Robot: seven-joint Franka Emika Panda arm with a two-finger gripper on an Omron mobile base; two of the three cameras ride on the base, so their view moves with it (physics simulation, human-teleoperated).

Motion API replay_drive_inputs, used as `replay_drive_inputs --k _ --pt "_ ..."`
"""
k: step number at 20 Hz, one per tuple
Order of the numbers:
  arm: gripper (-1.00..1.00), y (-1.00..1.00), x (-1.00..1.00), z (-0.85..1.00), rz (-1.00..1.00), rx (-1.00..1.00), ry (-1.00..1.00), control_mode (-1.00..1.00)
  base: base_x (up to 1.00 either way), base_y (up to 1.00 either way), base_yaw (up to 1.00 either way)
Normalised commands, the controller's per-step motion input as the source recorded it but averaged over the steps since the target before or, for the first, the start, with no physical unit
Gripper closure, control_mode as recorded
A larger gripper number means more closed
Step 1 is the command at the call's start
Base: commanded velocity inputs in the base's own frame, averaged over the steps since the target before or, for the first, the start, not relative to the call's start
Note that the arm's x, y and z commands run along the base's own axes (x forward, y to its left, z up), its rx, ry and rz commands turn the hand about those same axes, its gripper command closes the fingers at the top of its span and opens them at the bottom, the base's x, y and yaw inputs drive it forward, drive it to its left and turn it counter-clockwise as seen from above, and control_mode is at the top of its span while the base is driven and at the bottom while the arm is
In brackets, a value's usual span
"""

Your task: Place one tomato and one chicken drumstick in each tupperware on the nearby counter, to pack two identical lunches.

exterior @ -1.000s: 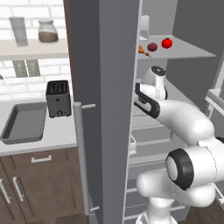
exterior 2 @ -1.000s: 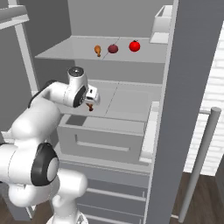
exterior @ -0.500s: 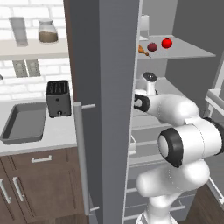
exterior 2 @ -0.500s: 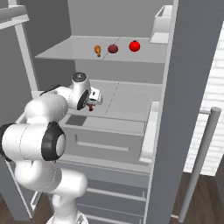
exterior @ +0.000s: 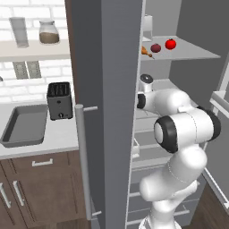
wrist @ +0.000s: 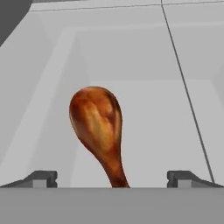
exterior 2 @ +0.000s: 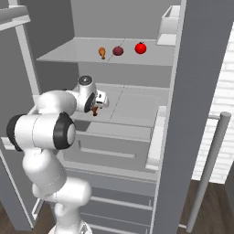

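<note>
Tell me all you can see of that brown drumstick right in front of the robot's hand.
The glossy golden-brown chicken drumstick lies on a pale grey fridge shelf, its thick rounded meaty end pointing away from the hand and its thin bone end toward it. The skin is mottled orange to dark brown. It sits midway between the wide-open gripper fingertips, and neither tip touches it. From the right base view it is a small orange speck beside the white hand.

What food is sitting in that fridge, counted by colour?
Orange-brown drumsticks: 2
Bright red tomato: 1
Dark red round fruit: 1
Total: 4
</note>
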Motion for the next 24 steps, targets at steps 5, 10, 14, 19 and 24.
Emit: replay_drive_inputs --k 5,10,14,19,24 --pt "-1.00 0.06 0.38 -0.24 0.00 0.00 0.01 -1.00 0.00 0.00 0.00" --pt "-1.00 0.12 0.40 -0.31 0.00 0.00 0.01 -1.00 0.00 0.00 0.00" --pt "-1.00 0.08 0.35 -0.34 0.00 0.00 0.01 -1.00 0.00 0.00 0.00" --pt "1.00 0.01 0.16 -0.34 0.00 0.00 0.00 -1.00 0.00 0.00 0.00" --pt "1.00 0.00 0.00 0.00 0.00 0.00 0.00 -1.00 0.00 0.00 0.00"
